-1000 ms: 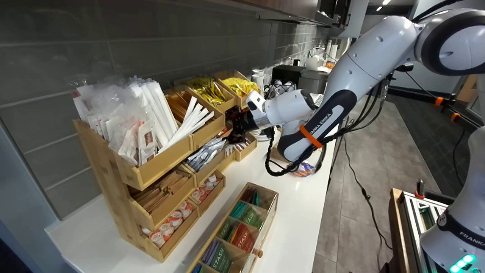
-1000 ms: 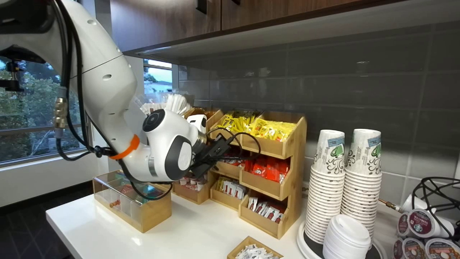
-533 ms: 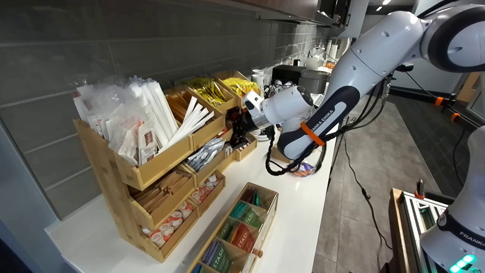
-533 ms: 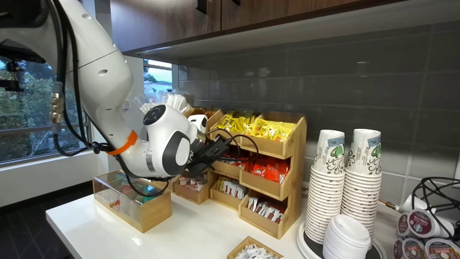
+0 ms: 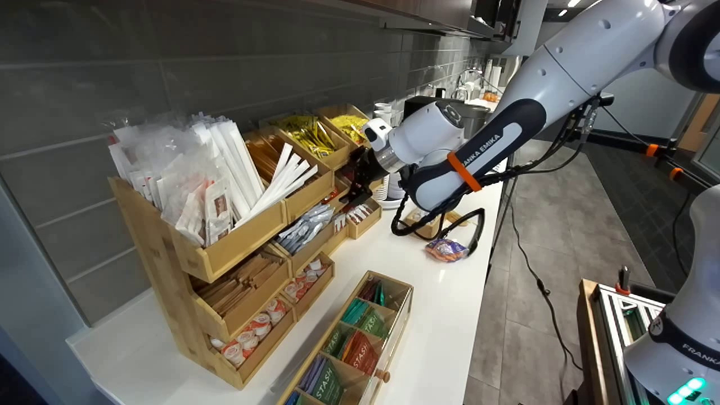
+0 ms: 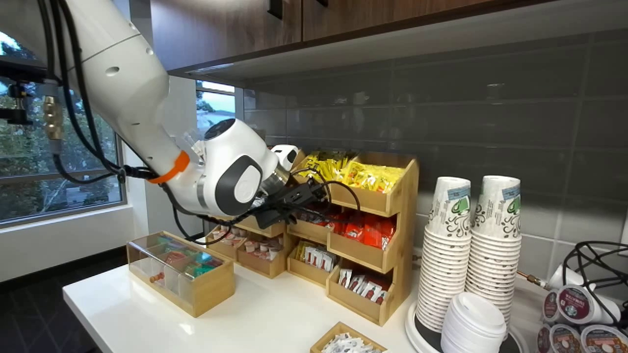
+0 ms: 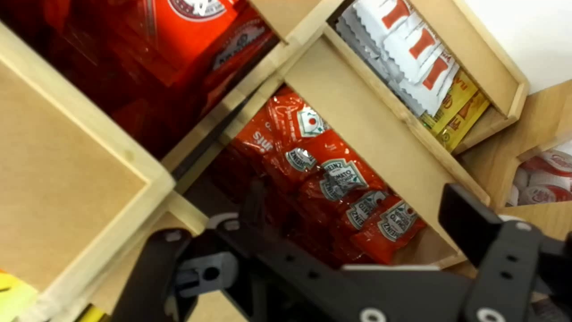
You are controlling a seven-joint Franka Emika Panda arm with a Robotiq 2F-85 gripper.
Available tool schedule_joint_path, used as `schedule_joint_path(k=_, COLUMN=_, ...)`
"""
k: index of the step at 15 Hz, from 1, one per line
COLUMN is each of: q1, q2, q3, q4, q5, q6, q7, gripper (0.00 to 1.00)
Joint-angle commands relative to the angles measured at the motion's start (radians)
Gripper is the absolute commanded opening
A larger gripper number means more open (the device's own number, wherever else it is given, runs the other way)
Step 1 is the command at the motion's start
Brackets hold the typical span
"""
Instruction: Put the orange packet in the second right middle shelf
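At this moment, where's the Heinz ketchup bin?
In the wrist view, the Heinz ketchup bin sits at the centre, with red round-logo packets upper left, white sachets upper right and the fingers overlapping its lower half.

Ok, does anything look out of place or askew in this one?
Yes: a purple-and-orange packet lies loose on the counter, outside any bin. On the rack, some white sticks lean far over while others stand steeper.

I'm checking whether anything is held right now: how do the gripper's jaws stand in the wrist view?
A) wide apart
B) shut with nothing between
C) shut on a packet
A: the gripper has its jaws well apart, with red Heinz packets showing through the gap.
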Motion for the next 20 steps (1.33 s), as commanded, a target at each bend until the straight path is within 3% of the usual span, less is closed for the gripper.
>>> schedule_joint_path(k=1, q1=0.04, q2=-0.052, q3=-0.028, q4=-0.022, q5=0.059, q6=-0.114, q7=0.066, gripper=1.0)
schedule_joint_path(k=7, q1=0.067, q2=-0.094, q3=-0.035, q4=-0.022, q5=0.089, q6=-0.31, q7=0.204, gripper=1.0)
schedule_joint_path(k=20, q1=0.169, q2=-0.25, q3=-0.16, q4=-0.128, q5=-0.009, q6=-0.476, q7=0.584, gripper=1.0)
